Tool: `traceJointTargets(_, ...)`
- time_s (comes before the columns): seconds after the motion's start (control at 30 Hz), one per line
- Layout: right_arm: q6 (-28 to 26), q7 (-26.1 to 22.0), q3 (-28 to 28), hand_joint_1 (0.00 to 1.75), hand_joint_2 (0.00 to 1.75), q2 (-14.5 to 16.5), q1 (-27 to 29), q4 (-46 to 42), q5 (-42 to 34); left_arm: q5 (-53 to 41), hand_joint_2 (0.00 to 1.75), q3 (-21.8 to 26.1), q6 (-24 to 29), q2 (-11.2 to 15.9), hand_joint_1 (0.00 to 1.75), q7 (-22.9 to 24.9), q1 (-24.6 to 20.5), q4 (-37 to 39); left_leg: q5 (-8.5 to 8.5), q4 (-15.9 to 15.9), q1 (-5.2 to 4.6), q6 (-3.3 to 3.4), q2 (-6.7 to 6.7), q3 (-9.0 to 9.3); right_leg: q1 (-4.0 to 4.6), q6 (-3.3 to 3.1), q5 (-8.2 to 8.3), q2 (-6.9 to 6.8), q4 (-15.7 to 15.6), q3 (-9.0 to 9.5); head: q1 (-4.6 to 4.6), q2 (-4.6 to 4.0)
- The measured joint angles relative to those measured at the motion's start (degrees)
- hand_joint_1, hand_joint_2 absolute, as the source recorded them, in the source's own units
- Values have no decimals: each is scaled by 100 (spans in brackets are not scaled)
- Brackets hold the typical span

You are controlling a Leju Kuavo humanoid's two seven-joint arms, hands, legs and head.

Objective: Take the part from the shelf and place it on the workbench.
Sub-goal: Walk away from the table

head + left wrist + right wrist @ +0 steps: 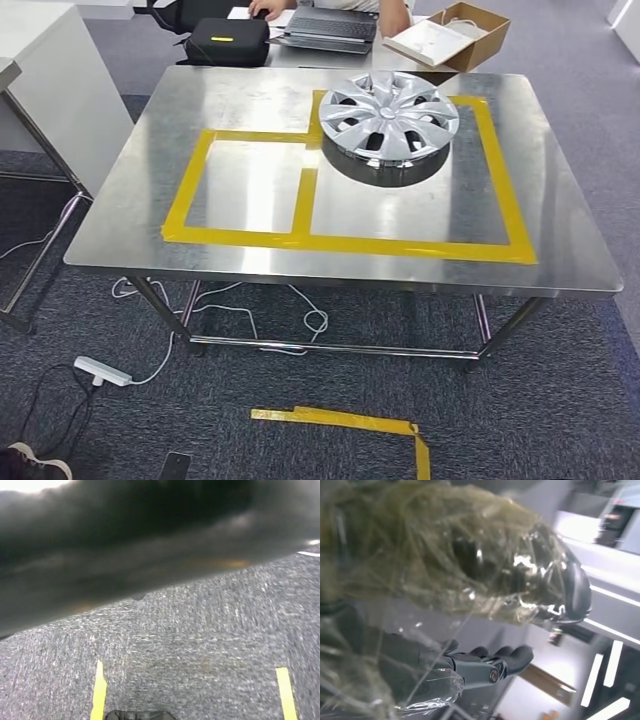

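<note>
The part, a silver wheel cover (389, 118), lies flat on the steel workbench (249, 100). It sits at the far end of the right yellow-taped rectangle (513, 215), and no hand touches it. In the right wrist view my right hand (486, 667) is lifted toward ceiling lights. Its dark fingers (508, 659) are stretched out and its thumb (573, 592) stands apart from them, with nothing between. Crinkled clear film blurs much of that view. The left wrist view looks down at grey carpet (211, 640) with yellow tape strips (99, 692).
Behind the workbench another table carries a black case (226, 42), a laptop (330, 28) and an open cardboard box (453, 35), with a person's hands (268, 8) there. A white table (45, 70) stands at left. Cables and a power strip (102, 371) lie under the bench beside floor tape (340, 420).
</note>
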Motion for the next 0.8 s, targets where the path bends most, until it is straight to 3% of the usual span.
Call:
traceJointTargets(0.07,38,-183,-302,0,0,46,-111,569,88,11,0,35,4,-19,0,-17,-8,0,98,-45,21,62,12,-71,-12,62,-185,8,173,-112,16,0)
traceJointTargets(0.17,60,-288,-627,0,0,88,-236,1162,140,13,0,90,6,-30,0,-24,-12,0,243,-43,9,111,25,-257,-47,136,-869,14,1222,-527,58,0)
traceJointTargets(0.2,69,-287,-698,0,0,106,-261,1292,160,12,0,103,5,-33,0,-24,-8,0,289,-34,0,108,28,-326,-57,154,-993,13,1540,-616,58,0)
traceJointTargets(0.23,80,-246,-750,0,0,124,-278,1390,205,16,0,112,5,-34,0,-25,-6,0,329,-22,-5,101,32,-390,-62,167,-992,13,1652,-602,57,0)
traceJointTargets(0.27,92,-105,-803,0,0,137,-300,1507,327,32,0,124,10,-36,0,-26,-6,0,363,-3,-7,89,36,-450,-64,176,-882,12,1517,-461,57,0)
traceJointTargets(0.37,-9,556,-1056,0,0,56,-501,2463,879,82,0,186,40,-39,0,-34,-18,0,447,54,-3,24,43,-574,-61,147,-501,7,269,383,60,0)
traceJointTargets(0.43,-211,453,-1335,0,0,-103,-652,3583,1009,82,0,228,55,-40,0,-37,-26,0,508,77,-12,-33,32,-607,-47,85,-476,8,-158,621,54,0)
traceJointTargets(0.53,-357,94,-1640,0,0,-272,-746,4824,1048,80,0,266,69,-36,0,-37,-14,0,494,134,-12,-127,18,-651,-57,-42,-419,9,-157,530,45,0)
traceJointTargets(0.6,-371,57,-1747,0,0,-374,-827,5339,1076,79,0,273,77,-32,0,-37,-7,0,112,465,2,-197,14,-771,-74,-138,-331,3,-165,440,32,0)
traceJointTargets(0.67,-345,99,-1827,0,0,-452,-888,5706,1102,76,0,276,80,-31,0,-37,-11,0,-464,1190,22,-245,11,-987,-68,-171,-241,0,-153,335,21,0)
traceJointTargets(0.7,-284,200,-1857,0,0,-478,-908,5865,1140,68,0,278,80,-31,0,-37,-12,0,-650,1548,31,-258,11,-1068,-63,-170,-194,-1,-139,279,21,0)
traceJointTargets(0.73,-204,378,-1881,0,0,-500,-924,6026,1216,52,0,279,79,-31,0,-37,-11,0,-712,1768,38,-262,11,-1080,-59,-167,-150,-1,-118,221,21,0)
traceJointTargets(0.77,-124,621,-1896,0,0,-515,-936,6179,1328,33,0,279,74,-31,0,-37,-11,0,-656,1779,41,-259,12,-996,-56,-161,-113,-2,-93,166,22,0)
traceJointTargets(0.8,-70,915,-1900,0,0,-523,-945,6328,1471,7,0,279,70,-31,0,-37,-12,0,-509,1557,43,-247,11,-803,-53,-153,-84,-2,-66,107,21,0)
